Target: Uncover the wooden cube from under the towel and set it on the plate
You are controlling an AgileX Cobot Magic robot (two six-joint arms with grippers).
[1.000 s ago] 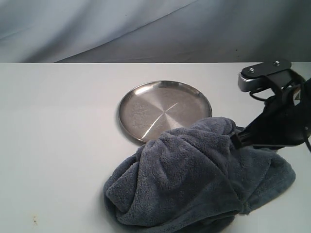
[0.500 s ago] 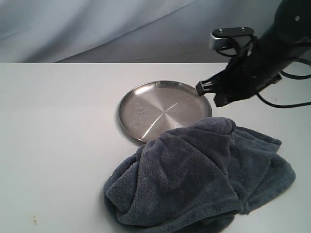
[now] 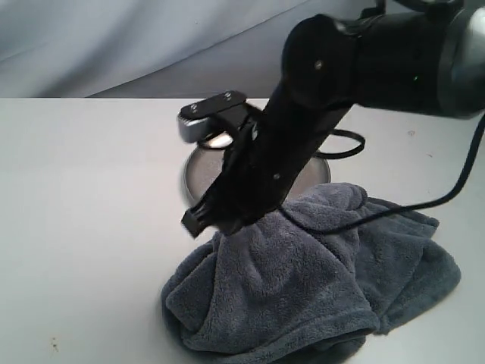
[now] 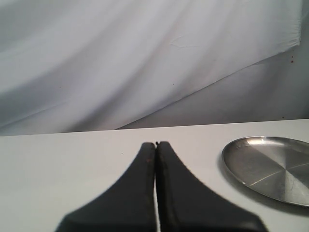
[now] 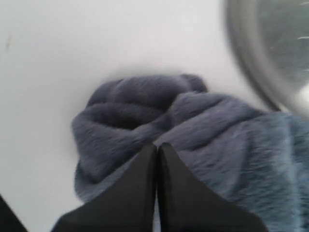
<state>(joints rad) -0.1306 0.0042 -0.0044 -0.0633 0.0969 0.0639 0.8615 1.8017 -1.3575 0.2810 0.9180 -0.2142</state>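
Nearest the viewer, the towel [image 3: 303,296] lies heaped on the pale, smooth bench [image 3: 83,227]. It is a thick, fluffy cloth of slate grey-blue fleece, bunched into soft rounded folds. The wooden cube shows in none of the 3 views.

Just above the towel's far left edge hangs the right hand [image 3: 197,220], black and tapered. Its 2 fingers are pressed flat together with nothing between them. The exterior view does not settle whether the tip touches the fleece. The right wrist view looks down past those fingers onto a rolled lip of towel, with bare bench beside it and a blurred curve of metal rim at one corner.

Behind the hand, the thick black right arm [image 3: 318,114] slants across the middle of the scene. It hides most of the plate [image 3: 194,176], leaving only dull grey parts at its left and right sides. A thin black cable [image 3: 455,189] loops from the arm over the towel.

Only the left wrist view shows the plate clearly. It is round, shallow, shiny silver metal with a raised rim and fine lines fanning from its centre. The same view alone shows the left hand [image 4: 155,144], clenched with both fingers meeting in a thin seam, empty, held above open bench.

Farthest back hangs a pale grey-white backdrop cloth [image 4: 120,63] in long, soft creases.
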